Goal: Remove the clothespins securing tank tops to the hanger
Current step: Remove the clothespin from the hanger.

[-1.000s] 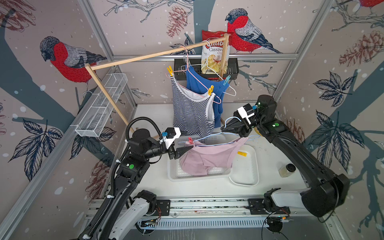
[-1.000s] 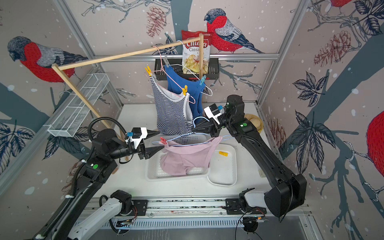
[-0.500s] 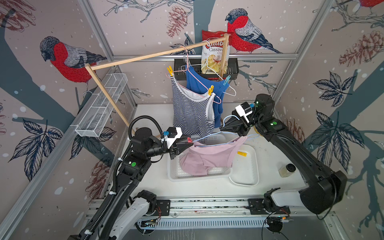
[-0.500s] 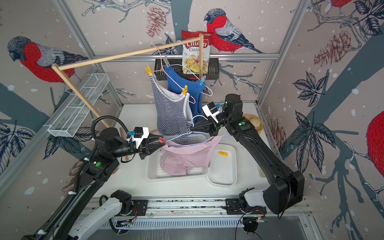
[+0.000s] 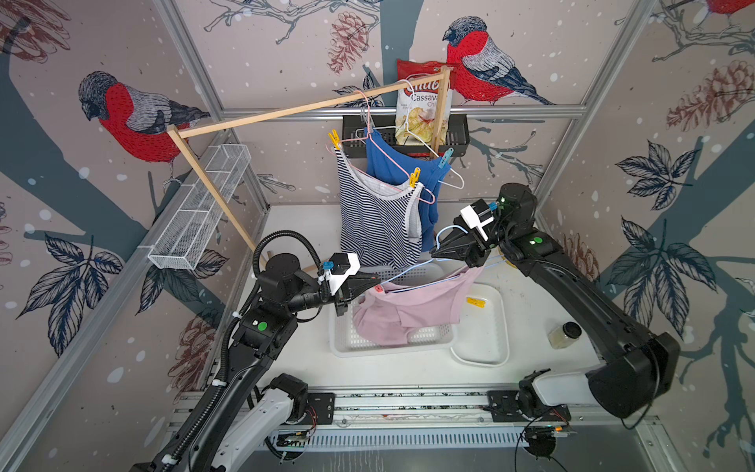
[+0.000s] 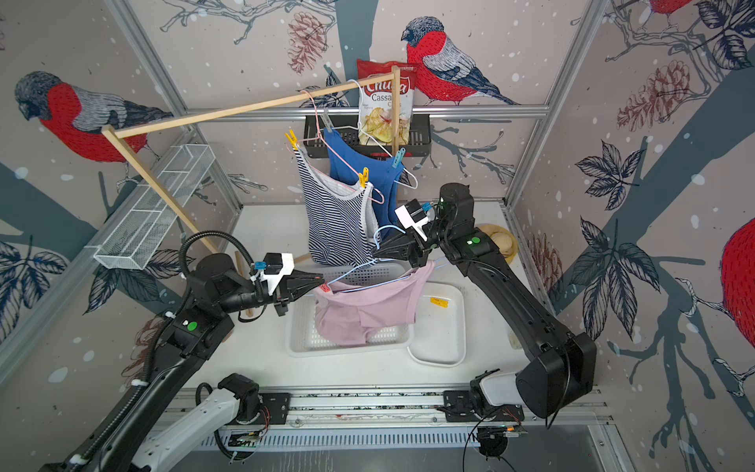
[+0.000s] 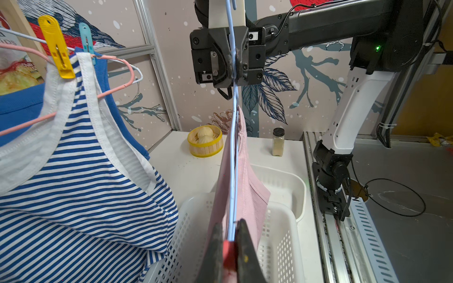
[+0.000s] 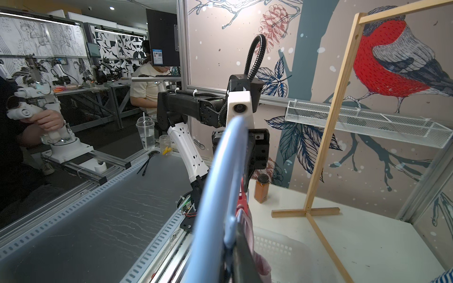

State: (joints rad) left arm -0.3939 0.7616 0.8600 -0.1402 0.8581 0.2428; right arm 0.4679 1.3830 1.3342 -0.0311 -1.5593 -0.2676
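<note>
A pale pink tank top (image 5: 408, 314) hangs on a light-blue hanger (image 5: 408, 273) over the white basket (image 5: 343, 341). My left gripper (image 5: 374, 282) is shut on the red clothespin (image 7: 229, 254) at the hanger's end. My right gripper (image 5: 438, 251) is shut on the hanger's neck under its hook (image 8: 220, 176). On the wooden rail (image 5: 286, 112) hang a striped tank top (image 5: 376, 216) and a blue tank top (image 5: 388, 163). Two yellow clothespins (image 5: 334, 139) (image 5: 414, 177) and a teal clothespin (image 5: 445, 157) pin them. A loose yellow clothespin (image 5: 475, 302) lies in the white tray (image 5: 486, 343).
The rail's wooden post and foot (image 8: 306, 212) stand at the table's left. A wire shelf (image 5: 196, 216) and a black basket with a chips bag (image 5: 421, 110) hang on the walls. A jar (image 5: 566, 335), a bun steamer (image 7: 205, 143) and a spice jar (image 8: 261, 188) stand on the table.
My left gripper closed on the red clothespin. The right arm shifted slightly, still holding the hanger.
</note>
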